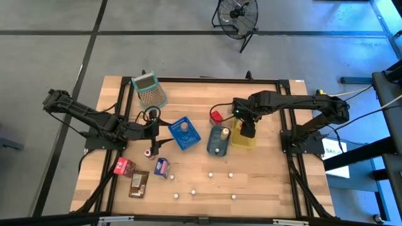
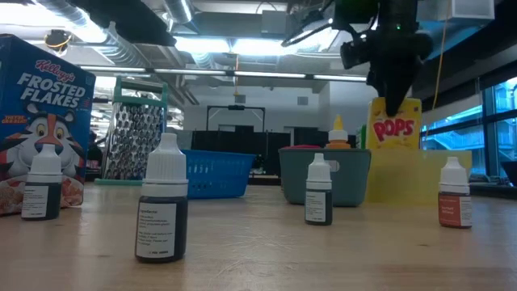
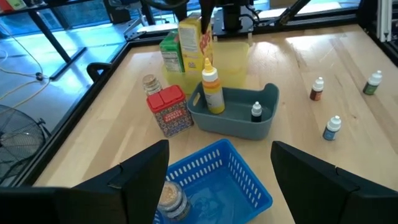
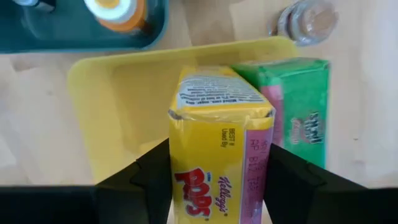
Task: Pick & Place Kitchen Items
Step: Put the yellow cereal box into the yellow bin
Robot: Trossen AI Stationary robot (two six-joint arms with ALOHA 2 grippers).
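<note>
Two dark fingers of the right gripper [image 4: 217, 180] were clamped on the yellow Pops box [image 4: 221, 143] — held upright over the yellow tray [image 4: 118, 106], beside a green box [image 4: 298, 106]. The left gripper [image 3: 217, 180] was held open above the blue basket [image 3: 217, 180] — small bottles [image 1: 211, 175] were scattered across the table [image 1: 264, 182].

Yellow Pops box [image 4: 214, 155]: upright in the yellow tray [image 4: 118, 93], with the right gripper's fingers [image 4: 146, 174] at either side of it. Green box [image 4: 298, 112]: upright, touching the Pops box. Red tin [image 3: 168, 109]: upright on the surface beside the teal tray [image 3: 249, 124]. Squeeze bottle [image 3: 211, 87], orange cap: upright in the teal tray, next to one small dropper bottle [image 3: 255, 112]. Other dropper bottles [image 3: 333, 127] stand scattered on the surface. Jar [image 3: 171, 199]: in the blue basket [image 3: 217, 174]. Frosted Flakes box [image 2: 40, 121]: upright on the surface.
</note>
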